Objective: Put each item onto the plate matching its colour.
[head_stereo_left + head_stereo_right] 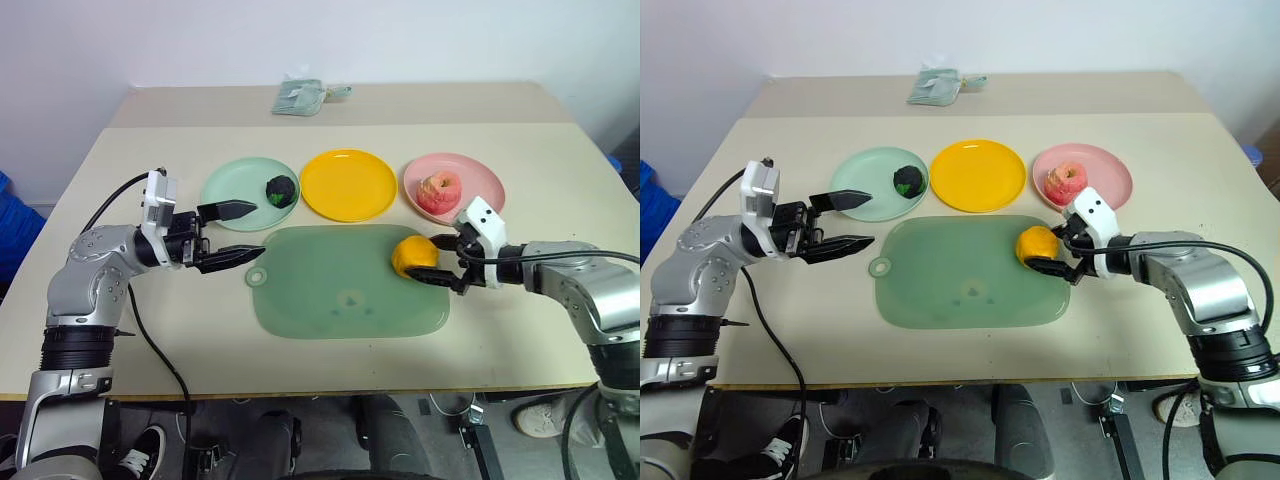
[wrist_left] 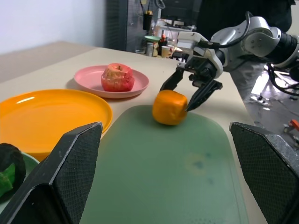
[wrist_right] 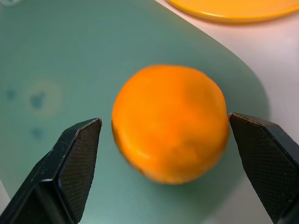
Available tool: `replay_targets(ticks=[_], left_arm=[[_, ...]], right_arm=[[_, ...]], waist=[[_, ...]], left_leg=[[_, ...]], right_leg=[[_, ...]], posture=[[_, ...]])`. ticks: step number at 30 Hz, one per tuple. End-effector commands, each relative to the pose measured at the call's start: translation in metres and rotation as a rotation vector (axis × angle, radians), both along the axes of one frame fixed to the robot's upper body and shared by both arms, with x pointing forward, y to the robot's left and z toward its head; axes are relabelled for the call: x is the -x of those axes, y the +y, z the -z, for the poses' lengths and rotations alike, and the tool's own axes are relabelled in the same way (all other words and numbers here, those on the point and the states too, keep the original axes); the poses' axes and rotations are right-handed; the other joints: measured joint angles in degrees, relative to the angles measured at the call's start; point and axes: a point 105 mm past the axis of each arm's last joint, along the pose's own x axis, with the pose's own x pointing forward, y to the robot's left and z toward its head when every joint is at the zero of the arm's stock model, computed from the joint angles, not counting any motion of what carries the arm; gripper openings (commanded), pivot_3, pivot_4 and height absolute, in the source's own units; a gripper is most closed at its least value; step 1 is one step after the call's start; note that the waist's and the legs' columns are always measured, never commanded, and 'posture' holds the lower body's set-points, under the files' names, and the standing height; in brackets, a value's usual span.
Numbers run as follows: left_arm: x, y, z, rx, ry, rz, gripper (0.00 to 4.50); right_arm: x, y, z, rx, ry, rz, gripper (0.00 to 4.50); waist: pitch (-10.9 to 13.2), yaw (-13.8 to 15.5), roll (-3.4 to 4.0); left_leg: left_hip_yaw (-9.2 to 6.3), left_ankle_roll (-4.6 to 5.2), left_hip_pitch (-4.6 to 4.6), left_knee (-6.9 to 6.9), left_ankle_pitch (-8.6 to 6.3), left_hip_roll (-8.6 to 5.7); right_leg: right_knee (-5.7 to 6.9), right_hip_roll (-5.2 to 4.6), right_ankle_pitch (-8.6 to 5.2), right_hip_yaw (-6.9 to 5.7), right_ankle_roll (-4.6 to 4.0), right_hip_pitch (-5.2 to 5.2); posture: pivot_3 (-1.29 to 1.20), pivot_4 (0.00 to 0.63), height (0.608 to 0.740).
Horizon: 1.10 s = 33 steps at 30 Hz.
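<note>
The orange-yellow lump (image 1: 413,255) lies on the right end of a translucent green mat (image 1: 340,295). My right gripper (image 1: 431,259) is open, one finger on each side of the lump (image 3: 170,123), with a gap showing at one finger. The dark green ball (image 1: 281,190) sits on the mint green plate (image 1: 232,185). The pink-red apple (image 1: 439,192) rests on the pink plate (image 1: 482,176). Between them the yellow plate (image 1: 348,184) is bare. My left gripper (image 1: 260,229) is open and holds nothing, pointing right between the green plate and the mat's left end.
A pale green folded bundle (image 1: 300,97) lies at the back of the table. The table's front edge (image 1: 330,385) runs just below the mat. The left wrist view looks across the mat at the right gripper (image 2: 176,99) and the lump (image 2: 169,107).
</note>
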Motion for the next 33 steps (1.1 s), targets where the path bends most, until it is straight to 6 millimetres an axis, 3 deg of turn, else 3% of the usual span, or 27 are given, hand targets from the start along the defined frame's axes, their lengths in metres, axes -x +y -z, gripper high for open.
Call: replay_targets(ticks=[1,3,7,11,14,18,19,21,23,27,30,33], left_arm=[[0.000,0.007,-0.010,-0.016,-0.057,-0.028,4.50],[-0.002,0.008,-0.011,-0.013,-0.060,-0.041,4.50],[-0.013,0.020,-0.003,-0.045,-0.007,-0.139,4.50],[-0.035,0.038,-0.001,-0.059,-0.041,-0.326,4.50],[-0.038,0.037,-0.009,-0.018,-0.082,-0.370,4.50],[-0.031,0.031,-0.010,-0.021,-0.107,-0.357,4.50],[-0.029,0.030,-0.010,-0.014,-0.105,-0.355,4.50],[-0.025,0.027,-0.011,-0.003,-0.105,-0.357,4.50],[-0.023,0.023,-0.010,0.004,-0.102,-0.352,4.50],[-0.023,0.020,-0.011,0.017,-0.100,-0.331,4.50],[-0.028,0.009,-0.010,0.024,-0.097,-0.303,4.50],[-0.031,0.000,-0.010,0.036,-0.095,-0.241,4.50]], right_arm=[[-0.005,0.004,-0.012,0.002,-0.057,-0.009,3.55],[-0.011,0.008,-0.022,-0.040,-0.093,-0.001,2.87],[-0.027,0.034,-0.048,-0.148,-0.210,-0.025,2.83],[-0.079,0.061,-0.080,-0.270,-0.419,0.150,2.83],[-0.101,0.070,-0.079,-0.273,-0.469,0.237,2.83],[-0.115,0.069,-0.067,-0.298,-0.444,0.307,2.83],[-0.113,0.074,-0.063,-0.298,-0.427,0.278,2.83],[-0.109,0.078,-0.058,-0.305,-0.407,0.243,3.89],[-0.108,0.075,-0.064,-0.329,-0.424,0.245,4.42],[-0.101,0.069,-0.092,-0.424,-0.505,0.233,4.42],[-0.089,0.045,-0.088,-0.406,-0.501,0.207,4.42],[-0.055,0.029,-0.077,-0.351,-0.491,0.112,4.42]], waist=[[0.0,0.0,0.00],[0.0,0.0,0.00],[0.0,-0.4,0.00],[0.0,-0.8,0.00],[0.0,-0.1,-0.01],[0.0,0.0,-0.02],[0.0,-0.2,-0.02],[0.0,-0.5,0.00],[0.0,-0.7,0.01],[0.0,-1.0,0.01],[0.0,-0.7,0.01],[0.0,0.3,-0.01]], left_leg=[[0.00,0.00,0.00,0.00,0.00,0.00],[0.00,0.00,0.00,0.00,0.00,0.00],[0.00,-0.01,0.01,-0.02,0.00,0.01],[0.02,-0.16,0.03,-0.06,0.09,0.01],[-0.06,-0.32,-0.12,-0.14,0.18,0.02],[-0.09,-0.19,-0.30,-0.13,0.10,-0.12],[-0.02,-0.13,-0.31,-0.12,0.07,-0.15],[0.07,-0.04,-0.32,-0.12,0.02,-0.20],[0.09,-0.04,-0.33,-0.14,0.02,-0.19],[0.08,-0.14,-0.30,-0.12,0.08,-0.10],[0.05,-0.22,-0.17,-0.12,0.12,-0.05],[-0.06,-0.17,-0.11,-0.11,0.10,-0.05]], right_leg=[[0.00,0.00,0.00,0.00,0.00,0.00],[-0.01,-0.01,0.00,0.00,0.00,0.00],[0.00,0.02,0.00,0.00,0.00,-0.02],[0.04,0.03,0.00,0.04,0.00,-0.14],[0.23,0.02,0.00,0.00,-0.01,-0.33],[0.09,-0.11,-0.01,-0.09,-0.03,-0.41],[0.07,-0.15,0.00,-0.09,-0.03,-0.42],[0.06,-0.20,0.00,-0.08,-0.03,-0.47],[0.05,-0.18,0.00,-0.09,-0.03,-0.52],[0.13,-0.12,0.00,-0.13,-0.03,-0.50],[0.18,-0.07,0.00,-0.15,-0.02,-0.40],[0.14,-0.06,0.00,-0.26,-0.02,-0.22]], posture=[[0.00,0.150,0.740],[0.00,0.150,0.740],[0.00,0.150,0.740],[0.00,0.150,0.740],[0.00,0.150,0.740],[0.00,0.150,0.740],[0.00,0.150,0.740],[0.00,0.150,0.740],[0.00,0.150,0.740],[0.00,0.150,0.740],[0.00,0.150,0.740],[0.00,0.150,0.740]])
